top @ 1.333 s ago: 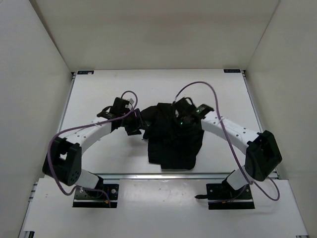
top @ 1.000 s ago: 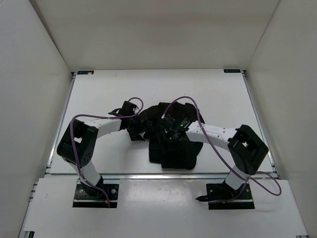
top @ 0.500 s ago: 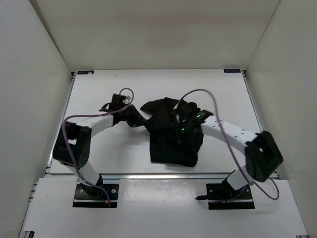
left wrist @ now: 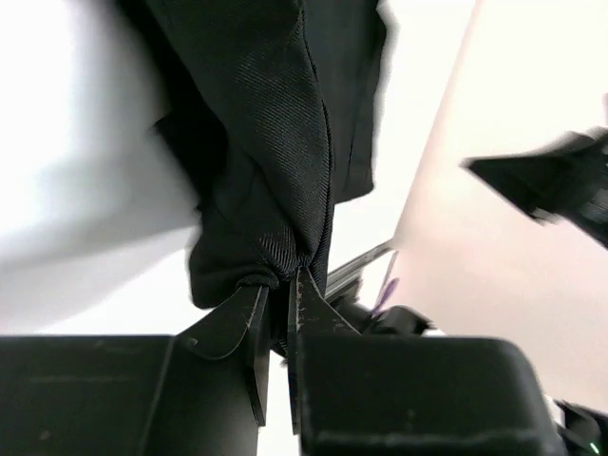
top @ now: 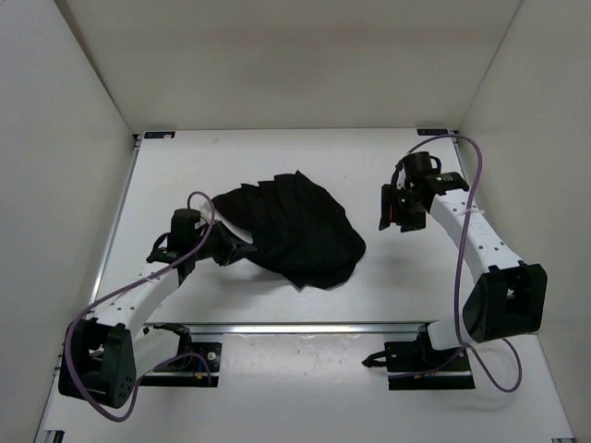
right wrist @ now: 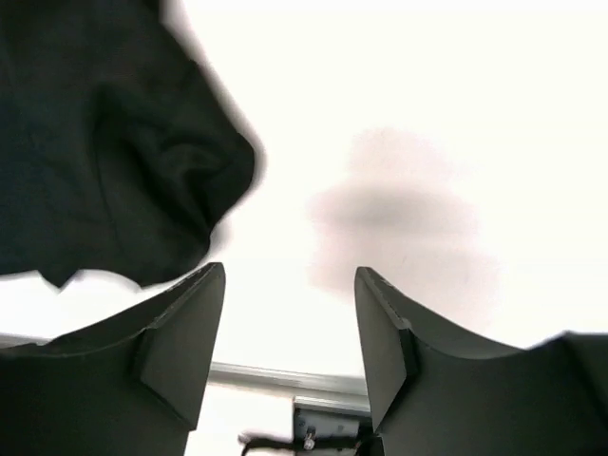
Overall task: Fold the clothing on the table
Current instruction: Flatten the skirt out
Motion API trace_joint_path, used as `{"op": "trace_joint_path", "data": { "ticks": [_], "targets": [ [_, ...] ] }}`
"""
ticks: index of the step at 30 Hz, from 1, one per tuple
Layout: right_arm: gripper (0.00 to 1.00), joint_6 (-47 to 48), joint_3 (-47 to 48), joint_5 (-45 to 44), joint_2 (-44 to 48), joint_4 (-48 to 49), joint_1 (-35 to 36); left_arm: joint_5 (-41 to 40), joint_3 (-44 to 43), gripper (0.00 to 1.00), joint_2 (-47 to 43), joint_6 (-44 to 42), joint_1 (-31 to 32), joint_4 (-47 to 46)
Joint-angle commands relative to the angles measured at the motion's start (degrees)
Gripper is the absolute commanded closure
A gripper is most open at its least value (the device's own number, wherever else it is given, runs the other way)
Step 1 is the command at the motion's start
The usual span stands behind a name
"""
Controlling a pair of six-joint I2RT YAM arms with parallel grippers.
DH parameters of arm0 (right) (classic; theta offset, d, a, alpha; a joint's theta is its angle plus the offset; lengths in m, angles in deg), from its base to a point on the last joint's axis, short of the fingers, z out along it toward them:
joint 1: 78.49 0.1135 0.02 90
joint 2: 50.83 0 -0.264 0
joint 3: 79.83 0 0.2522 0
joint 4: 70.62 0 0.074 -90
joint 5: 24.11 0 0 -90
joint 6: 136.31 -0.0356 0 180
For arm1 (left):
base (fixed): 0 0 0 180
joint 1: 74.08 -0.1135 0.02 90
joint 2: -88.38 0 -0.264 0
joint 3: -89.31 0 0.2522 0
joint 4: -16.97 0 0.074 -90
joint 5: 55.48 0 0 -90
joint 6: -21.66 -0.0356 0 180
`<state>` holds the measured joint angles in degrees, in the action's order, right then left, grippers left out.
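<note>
My left gripper pinches a bunched edge of the wrinkled black fabric garment, which lies left of centre on the flat white table, while my right gripper hangs spread near the right edge, well apart from the cloth.

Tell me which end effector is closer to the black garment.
Left. The left end effector is clamped on the black garment's left edge; the right end effector hangs open off to its right, above the table, not touching it.

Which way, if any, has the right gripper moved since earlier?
Yes. The right gripper has left the clothing and swung toward the right edge of the table.
</note>
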<state>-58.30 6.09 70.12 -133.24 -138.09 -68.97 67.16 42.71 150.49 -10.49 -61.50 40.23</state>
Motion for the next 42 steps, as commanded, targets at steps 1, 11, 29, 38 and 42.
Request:
{"op": "trace_joint_path", "data": {
  "ticks": [1, 11, 29, 38, 42],
  "targets": [
    [0.44, -5.7, -3.3, -0.4, 7.0, 0.7, 3.8, -1.6, 4.0, 1.00, -2.5, -0.4, 0.7, 2.4],
    [0.38, -30.6, -22.6, 5.8, 11.3, 16.9, 17.3, -3.3, 10.7, 1.00, -7.3, 0.2, 3.1, 2.5],
    [1.00, -32.1, -23.3, 4.0, -1.9, 21.2, 24.6, -3.1, 13.1, 1.00, -10.3, 1.4, 1.7, 2.0],
    [1.00, -18.7, -13.4, 15.7, 16.6, 15.0, 5.6, 1.0, -5.6, 1.00, -3.1, 7.4, -4.2, -3.8],
    [1.00, -14.9, -2.3, 22.1, 20.6, 11.3, 0.2, 1.5, -15.8, 1.00, -3.3, 9.3, -4.8, -3.0]
  ]
}}
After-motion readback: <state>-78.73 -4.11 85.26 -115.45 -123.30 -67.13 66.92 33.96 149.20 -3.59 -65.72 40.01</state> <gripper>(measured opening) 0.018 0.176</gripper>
